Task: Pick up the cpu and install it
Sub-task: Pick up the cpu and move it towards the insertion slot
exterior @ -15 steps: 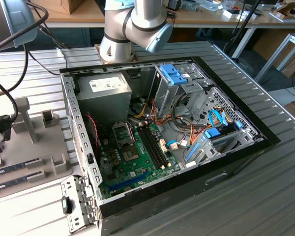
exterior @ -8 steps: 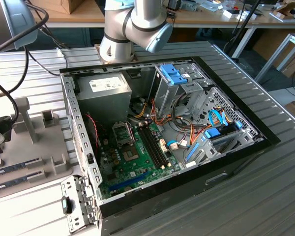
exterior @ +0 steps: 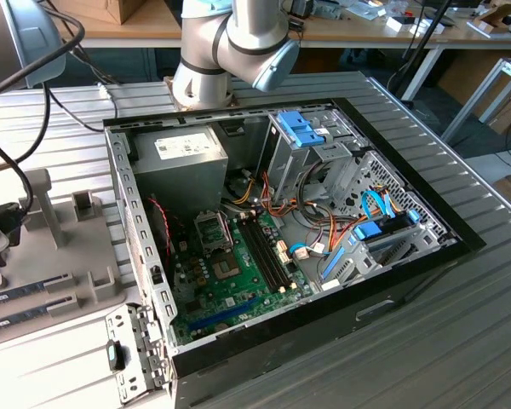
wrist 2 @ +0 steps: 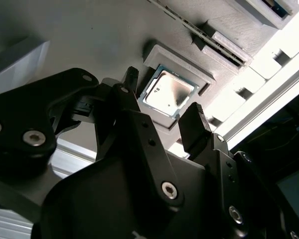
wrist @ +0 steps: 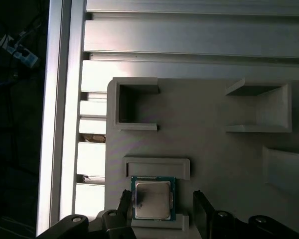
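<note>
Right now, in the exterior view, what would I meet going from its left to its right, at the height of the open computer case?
grey fixture plate → black socket frame → memory slots → blue drive bracket

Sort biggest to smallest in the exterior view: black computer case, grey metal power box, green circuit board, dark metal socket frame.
1. Black computer case
2. Green circuit board
3. Grey metal power box
4. Dark metal socket frame
</note>
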